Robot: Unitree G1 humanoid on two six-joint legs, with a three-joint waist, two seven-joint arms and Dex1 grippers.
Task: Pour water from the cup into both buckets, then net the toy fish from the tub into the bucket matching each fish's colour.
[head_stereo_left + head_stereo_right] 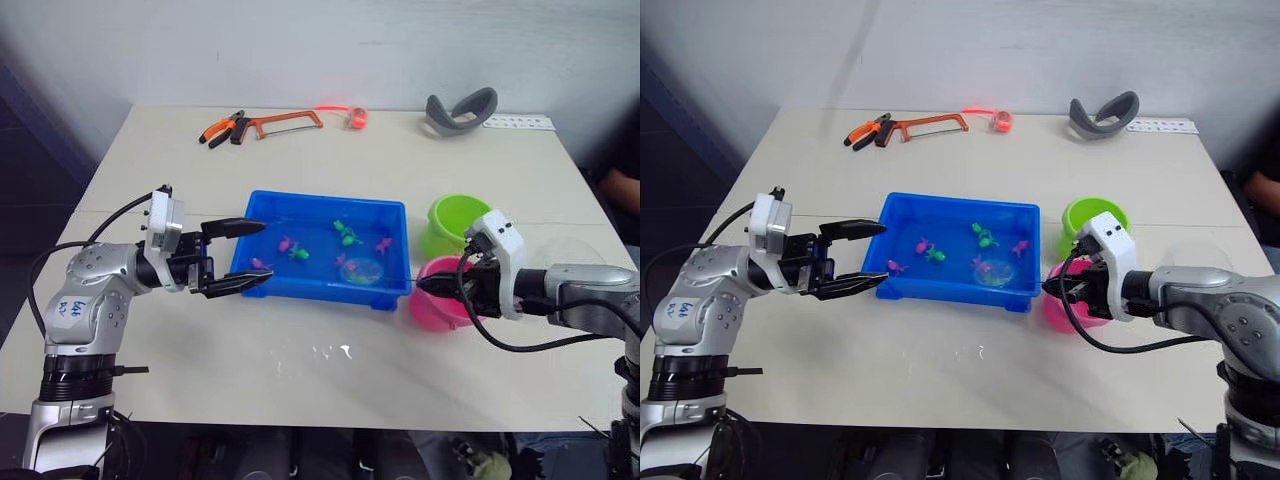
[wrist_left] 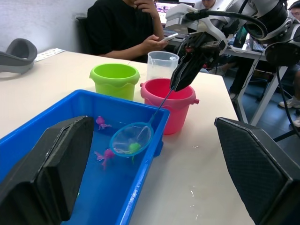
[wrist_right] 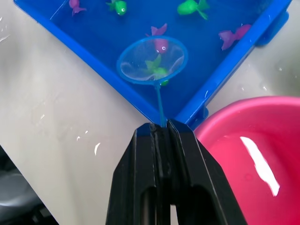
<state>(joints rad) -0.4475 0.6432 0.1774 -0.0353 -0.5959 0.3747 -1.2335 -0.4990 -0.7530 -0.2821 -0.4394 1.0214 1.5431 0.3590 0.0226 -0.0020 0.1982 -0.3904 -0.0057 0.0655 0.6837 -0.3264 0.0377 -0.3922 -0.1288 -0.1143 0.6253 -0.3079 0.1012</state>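
Fish-netting was the step in hand, judging by how things lay on the table (image 1: 300,370): the blue tub (image 1: 270,205), largest of the task's things, sat near the table's middle, holding water and several small fish, with the left gripper (image 1: 243,256) hovering at its left end, fingers spread wide and holding nothing. Beside the tub's right end, toward the table's right edge, stood the green bucket (image 1: 450,215) and, nearer the front edge, the pink bucket (image 2: 165,93), the two just beside each other; water glinted inside the pink one. Behind them in the left wrist view stood the clear cup (image 2: 162,63). The right gripper (image 3: 161,129) hung over the tub's right front corner, next to the pink bucket, its fingers pressed together on the thin handle of the net (image 3: 152,60). The hoop lay low in the tub with a green fish (image 3: 156,68) inside its rim and a pink fish (image 3: 161,44) at its far edge, seemingly inside too. That was the risk: lifted as it stood, the net might carry both colours, and the nearest bucket was the pink one, wrong for the green fish. A tilted hoop could also spill the catch on the way, or the handle could swivel in so thin a pinch
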